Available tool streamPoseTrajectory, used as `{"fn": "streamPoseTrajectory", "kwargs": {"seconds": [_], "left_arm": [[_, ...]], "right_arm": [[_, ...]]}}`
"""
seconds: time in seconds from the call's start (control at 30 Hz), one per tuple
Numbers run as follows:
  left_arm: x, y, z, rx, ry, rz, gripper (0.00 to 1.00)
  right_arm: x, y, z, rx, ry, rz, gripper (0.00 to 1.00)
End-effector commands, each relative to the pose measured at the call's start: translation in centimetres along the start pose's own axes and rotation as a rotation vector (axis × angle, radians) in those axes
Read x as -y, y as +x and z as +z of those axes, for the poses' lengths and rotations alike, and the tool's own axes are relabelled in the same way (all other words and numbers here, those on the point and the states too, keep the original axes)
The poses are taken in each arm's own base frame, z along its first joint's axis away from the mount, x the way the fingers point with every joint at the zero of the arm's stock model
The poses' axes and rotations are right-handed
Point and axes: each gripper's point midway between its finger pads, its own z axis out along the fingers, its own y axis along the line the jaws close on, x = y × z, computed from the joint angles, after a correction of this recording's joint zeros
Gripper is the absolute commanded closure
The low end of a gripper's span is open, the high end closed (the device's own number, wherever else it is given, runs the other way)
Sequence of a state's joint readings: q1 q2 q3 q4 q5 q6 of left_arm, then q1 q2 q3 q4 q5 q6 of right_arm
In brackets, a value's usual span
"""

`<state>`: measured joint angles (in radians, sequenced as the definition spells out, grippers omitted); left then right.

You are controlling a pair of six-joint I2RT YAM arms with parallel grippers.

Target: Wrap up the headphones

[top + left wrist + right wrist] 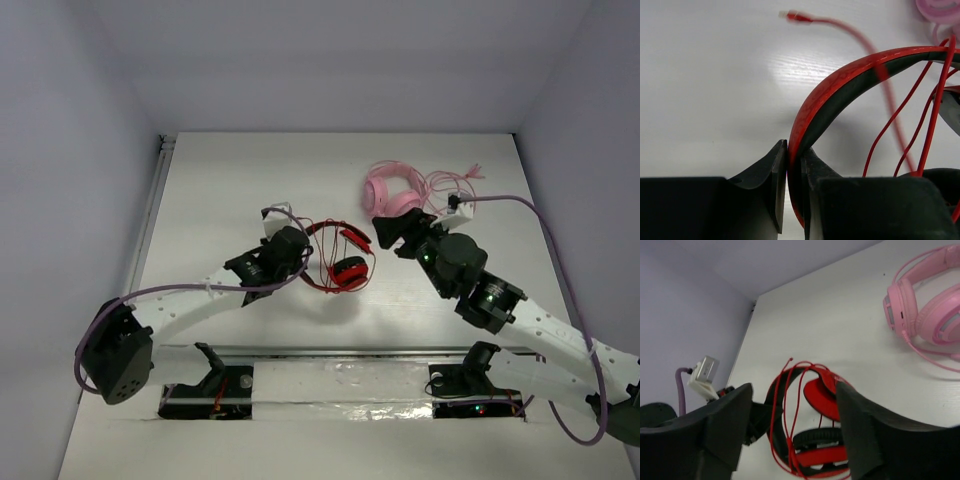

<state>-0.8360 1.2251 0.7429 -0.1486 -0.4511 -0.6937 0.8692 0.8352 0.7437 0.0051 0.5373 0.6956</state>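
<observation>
The white table (250,180) lies under everything, with both arms reaching in from the near edge. The left arm (190,300) sweeps toward the middle, and the right arm (520,315) angles in from the near right.

The headphones (345,268) are held up above the middle of the table, between the two grippers. Their red band arches on the left and far side, and the cups sit on the near right. The left gripper (300,250) is at the band's left end. In the left wrist view the headphones (840,80) rise out of the left gripper (794,155). Its black fingers (772,180) are pressed together on the band, one against the red outer face and one against the black inner face.

The right gripper (395,235) sits just right of and beyond the headphones. Its fingers (725,425) are spread wide with nothing between them. The right wrist view frames the headphones (822,397) in that gap, apart from both fingers.

The pink headphones (392,190) lie at the far right, just beyond the right gripper, with their own cord tangled to the right.

The thin red cable (900,115) runs in several loose strands across the arch and over the cups (792,415). Its plug (795,16) sticks up in the air, blurred close to the left wrist camera.
</observation>
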Motion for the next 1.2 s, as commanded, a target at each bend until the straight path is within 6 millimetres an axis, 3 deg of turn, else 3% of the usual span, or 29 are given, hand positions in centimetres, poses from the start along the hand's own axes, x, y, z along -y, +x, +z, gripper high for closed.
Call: {"fn": "streamPoseTrajectory", "kwargs": {"seconds": [0.0,0.03,0.13,0.3,0.57,0.7,0.73,0.87,1.0,1.17], "left_arm": [[3.0,-5.3,0.8,0.131,0.089,-0.066,1.00],[2.9,-5.3,1.4,0.127,0.085,-0.066,1.00],[1.8,-5.6,3.3,0.132,0.051,-0.078,1.00],[-1.1,-5.1,6.7,0.113,-0.061,-0.067,1.00],[-1.6,-3.4,8.7,0.044,-0.072,-0.020,0.99],[-2.1,-2.2,8.6,-0.005,-0.083,0.010,0.78],[-2.1,-2.1,8.4,-0.008,-0.079,0.012,0.66],[-3.7,-0.9,7.3,-0.040,-0.115,0.031,0.36],[-5.4,0.1,5.4,-0.081,-0.167,0.029,0.24],[-6.8,-1.2,1.7,-0.018,-0.183,-0.024,0.01]], "right_arm": [[1.0,1.3,-0.3,-0.051,0.006,-0.062,0.21],[1.2,1.5,-0.3,-0.057,0.009,-0.071,0.11],[1.3,1.9,-0.5,-0.078,0.004,-0.084,0.04],[1.6,1.8,-1.2,-0.076,-0.003,-0.079,0.02],[2.4,1.1,-2.4,-0.062,0.013,-0.073,0.00],[2.7,0.7,-2.7,-0.049,0.028,-0.064,0.00],[2.7,0.6,-2.7,-0.047,0.029,-0.064,0.00],[2.4,-0.2,-2.8,-0.030,0.032,-0.067,0.00],[1.9,-1.5,-2.9,-0.007,0.030,-0.073,0.00],[0.9,-3.5,-3.5,0.028,0.012,-0.089,0.00]]}}
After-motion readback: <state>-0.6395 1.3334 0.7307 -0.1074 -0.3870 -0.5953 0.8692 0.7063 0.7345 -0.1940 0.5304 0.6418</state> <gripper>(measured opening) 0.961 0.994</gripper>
